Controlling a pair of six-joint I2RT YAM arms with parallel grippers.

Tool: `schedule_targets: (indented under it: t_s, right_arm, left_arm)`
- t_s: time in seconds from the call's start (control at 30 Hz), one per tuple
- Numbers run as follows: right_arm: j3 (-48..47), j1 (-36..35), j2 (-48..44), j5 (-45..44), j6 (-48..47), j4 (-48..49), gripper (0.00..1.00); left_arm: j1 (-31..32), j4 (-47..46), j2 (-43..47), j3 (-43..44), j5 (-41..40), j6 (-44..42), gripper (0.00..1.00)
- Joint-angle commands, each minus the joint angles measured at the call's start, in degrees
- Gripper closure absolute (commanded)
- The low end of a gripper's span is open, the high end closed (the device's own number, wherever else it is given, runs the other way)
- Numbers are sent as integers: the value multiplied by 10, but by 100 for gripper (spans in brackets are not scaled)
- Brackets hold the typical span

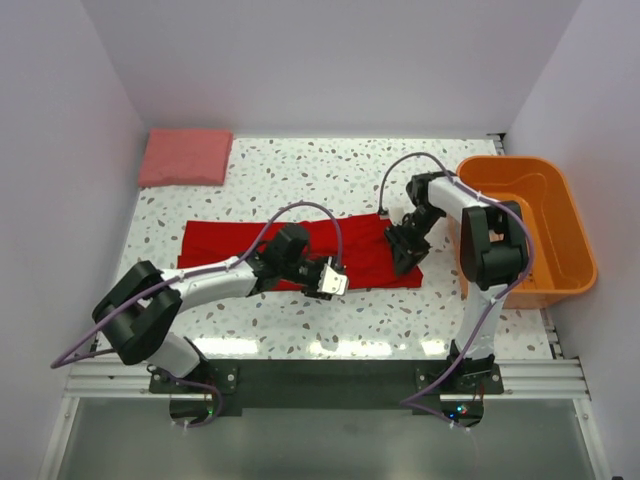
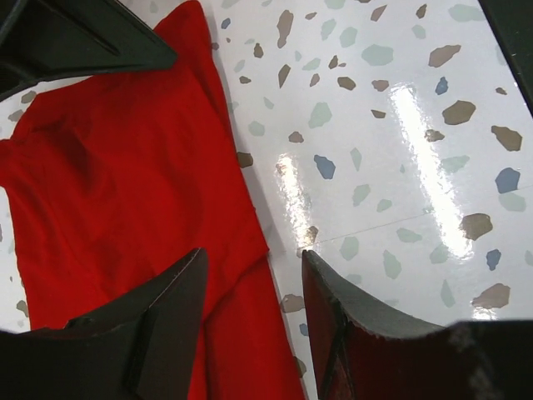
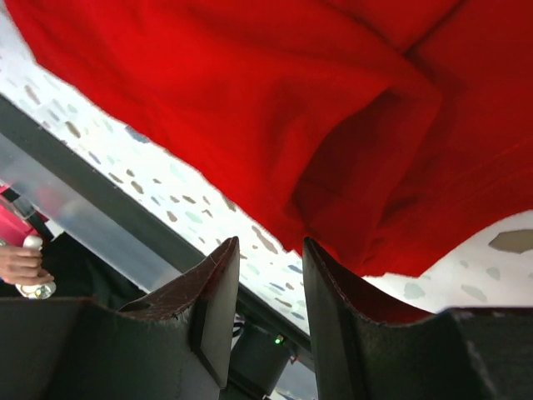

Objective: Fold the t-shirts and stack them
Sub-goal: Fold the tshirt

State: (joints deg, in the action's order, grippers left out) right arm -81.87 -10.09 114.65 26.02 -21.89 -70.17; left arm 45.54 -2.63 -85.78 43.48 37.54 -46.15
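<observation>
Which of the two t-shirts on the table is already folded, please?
The salmon-pink t-shirt, a compact folded rectangle at the far left corner of the table. The red t-shirt lies spread out as a long strip across the middle.

The left arm [image 1: 200,285] lay stretched low from its base towards the near edge of the red t-shirt [image 1: 220,245], elbow out to the side. The left tool [image 1: 332,280] hung over that edge, its two fingers parted with nothing clamped between them. The right arm [image 1: 488,240] stood upright, folded at the elbow. The right tool [image 1: 405,250] pointed down at the shirt's end nearest that arm, fingers slightly apart, gripping nothing.
</observation>
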Motion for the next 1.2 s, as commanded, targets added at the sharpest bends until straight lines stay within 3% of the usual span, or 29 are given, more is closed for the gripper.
schedule_targets:
  t_s: [0.0,0.2,0.5,0.7,0.8,0.9,0.93,1.03,1.17]
  right_arm:
    - [16,1,5,-17,25,37,60]
    - [21,0,17,-10,35,53,60]
    - [11,1,11,8,33,38,82]
    - [10,1,15,10,29,33,88]
    - [7,1,17,15,28,29,94]
    - [-3,1,19,24,27,21,100]
    - [-7,1,19,25,26,15,100]
    - [-28,1,17,39,26,1,100]
    - [-71,1,21,57,23,-20,100]
  left_arm:
    - [3,-54,-12,22,-5,-8,46]
    - [19,-55,-34,22,-5,-42,47]
    - [25,-62,-86,36,-16,-91,50]
    - [25,-62,-122,53,-33,-119,56]
    - [25,-61,-130,59,-36,-130,65]
    - [25,-58,-121,60,-32,-135,79]
    - [24,-56,-117,60,-31,-138,88]
    - [22,-35,-102,62,-24,-148,100]
    - [1,-14,-91,81,-6,-146,100]
